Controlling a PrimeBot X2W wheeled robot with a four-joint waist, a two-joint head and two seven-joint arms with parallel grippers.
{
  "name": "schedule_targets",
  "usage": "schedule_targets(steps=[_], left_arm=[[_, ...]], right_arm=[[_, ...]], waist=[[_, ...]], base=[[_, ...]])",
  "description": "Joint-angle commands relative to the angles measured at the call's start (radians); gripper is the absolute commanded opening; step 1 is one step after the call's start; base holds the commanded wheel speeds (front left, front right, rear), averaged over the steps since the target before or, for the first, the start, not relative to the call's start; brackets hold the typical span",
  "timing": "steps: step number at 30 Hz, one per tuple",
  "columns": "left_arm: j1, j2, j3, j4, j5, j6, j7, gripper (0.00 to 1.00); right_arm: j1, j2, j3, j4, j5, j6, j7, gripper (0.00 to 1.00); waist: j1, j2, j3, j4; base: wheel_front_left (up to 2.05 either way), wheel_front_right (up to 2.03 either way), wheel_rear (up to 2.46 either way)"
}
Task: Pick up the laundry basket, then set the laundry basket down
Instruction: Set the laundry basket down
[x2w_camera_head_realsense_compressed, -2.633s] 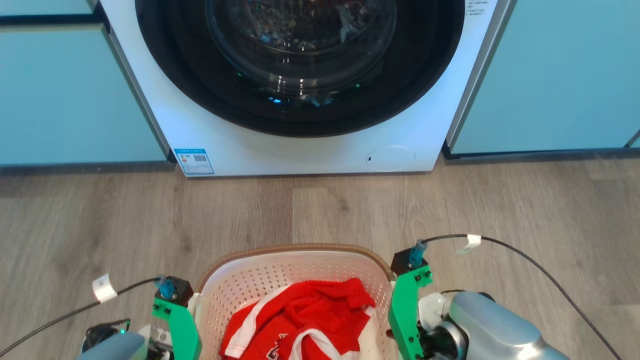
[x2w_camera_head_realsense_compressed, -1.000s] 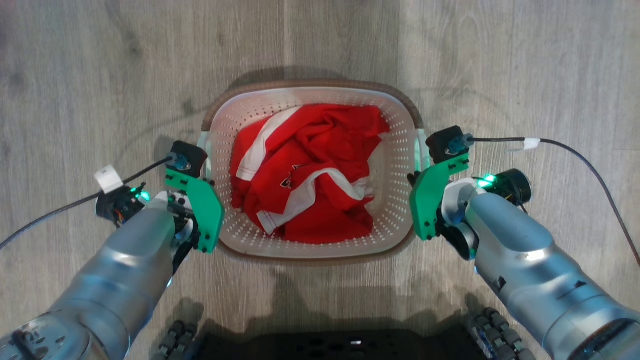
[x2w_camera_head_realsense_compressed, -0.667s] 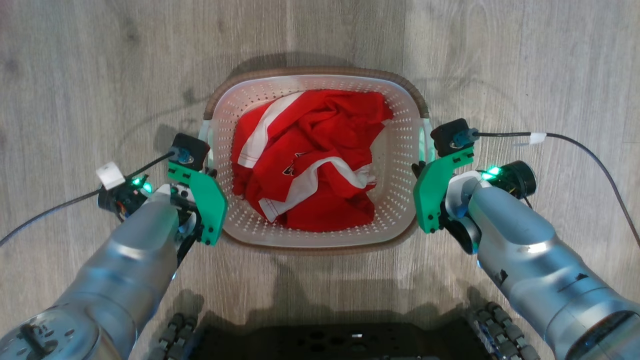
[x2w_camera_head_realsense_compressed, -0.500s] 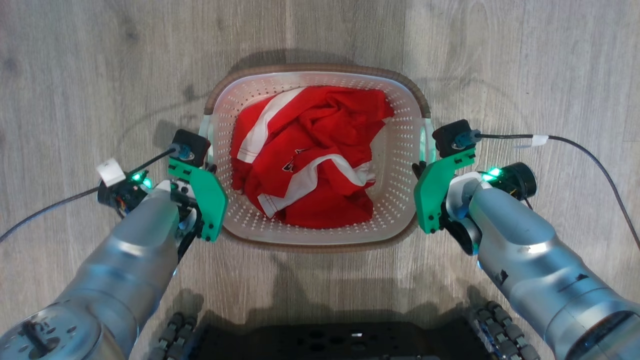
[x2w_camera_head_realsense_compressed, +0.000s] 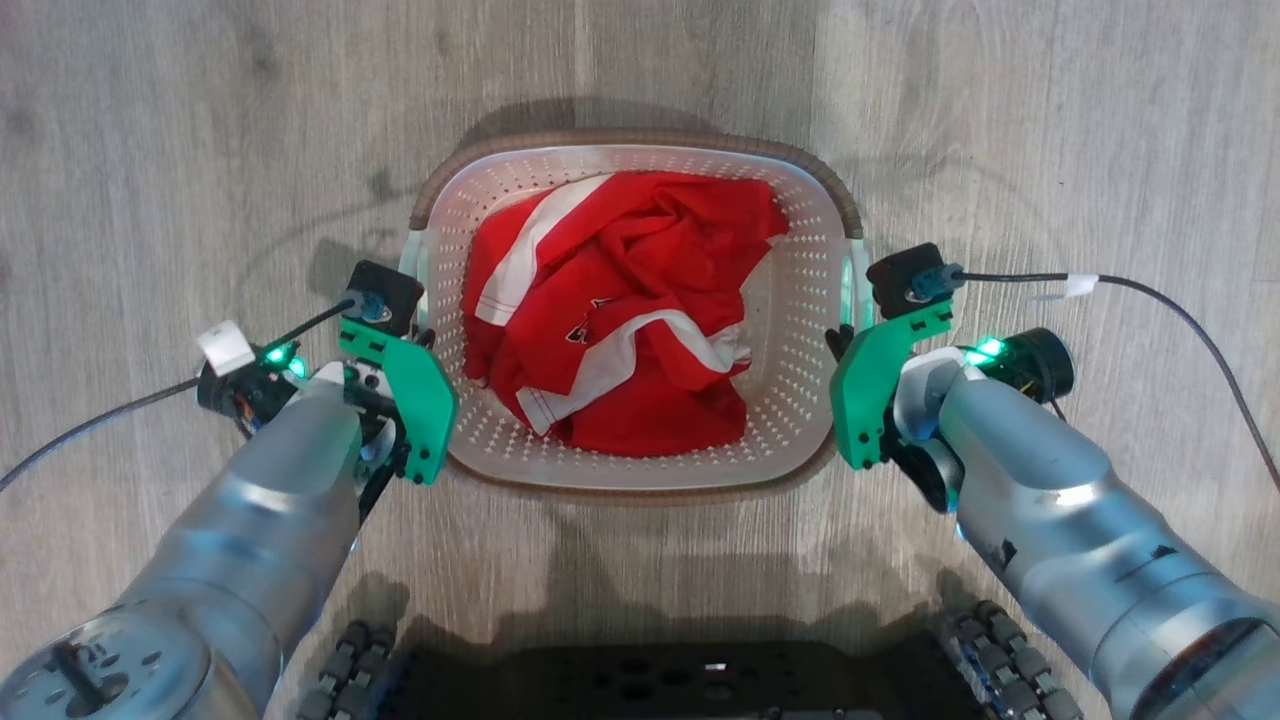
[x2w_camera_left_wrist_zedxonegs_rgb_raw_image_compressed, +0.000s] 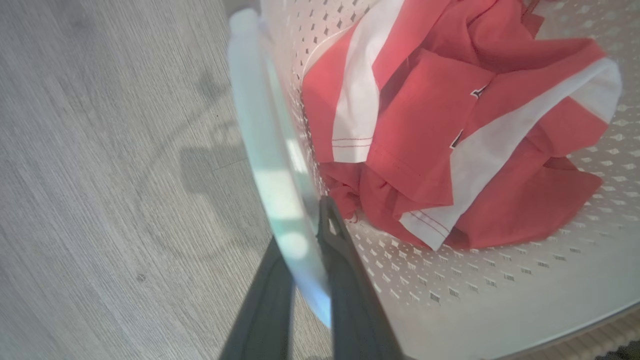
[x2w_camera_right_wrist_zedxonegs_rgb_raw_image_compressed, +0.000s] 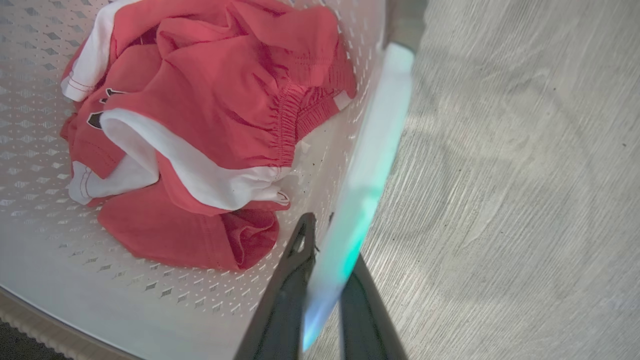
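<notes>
Laundry basket (x2w_camera_head_realsense_compressed: 640, 141) sits centred in front of the robot over the wood floor (x2w_camera_head_realsense_compressed: 150, 150), a crumpled red-and-white garment (x2w_camera_head_realsense_compressed: 610, 310) inside. Its wider span looks to run side to side, from one gripper to the other, and the 2 white handles lie on those ends, each bar running front to back. The basket is squarely between the arms, neither arm nearer. Left gripper (x2w_camera_left_wrist_zedxonegs_rgb_raw_image_compressed: 305, 235) is at the left handle (x2w_camera_left_wrist_zedxonegs_rgb_raw_image_compressed: 265, 150), fingers closed down on the bar: 1 finger inside against the perforated wall, 1 outside toward the floor. Right gripper (x2w_camera_right_wrist_zedxonegs_rgb_raw_image_compressed: 332, 245) mirrors this on the right handle (x2w_camera_right_wrist_zedxonegs_rgb_raw_image_compressed: 372, 150), also clamped with the bar between its fingers. Both grips sit toward the near end of the handles rather than mid-bar. Can't tell for sure whether the base touches the floor; its shadow is close under it, so low if lifted at all. My read: the basket has just been lowered, and the coming move is the right gripper opening to let go of its handle.
</notes>
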Motion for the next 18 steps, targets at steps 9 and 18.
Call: schedule_targets(steps=[9,18], left_arm=[[-0.003,-0.022,-0.001,-0.012,0.015,-0.016,0.002,1.00],[-0.006,-0.020,-0.001,-0.009,0.013,-0.002,0.008,1.00]], right_arm=[[-0.003,0.045,0.030,0.024,0.001,0.007,-0.019,1.00],[-0.006,0.045,0.024,0.062,0.010,0.007,-0.006,1.00]], waist=[[0.0000,-0.0001,0.011,0.008],[0.0000,-0.0001,0.013,0.011]], base=[[0.00,0.00,0.00],[0.00,0.00,0.00]])
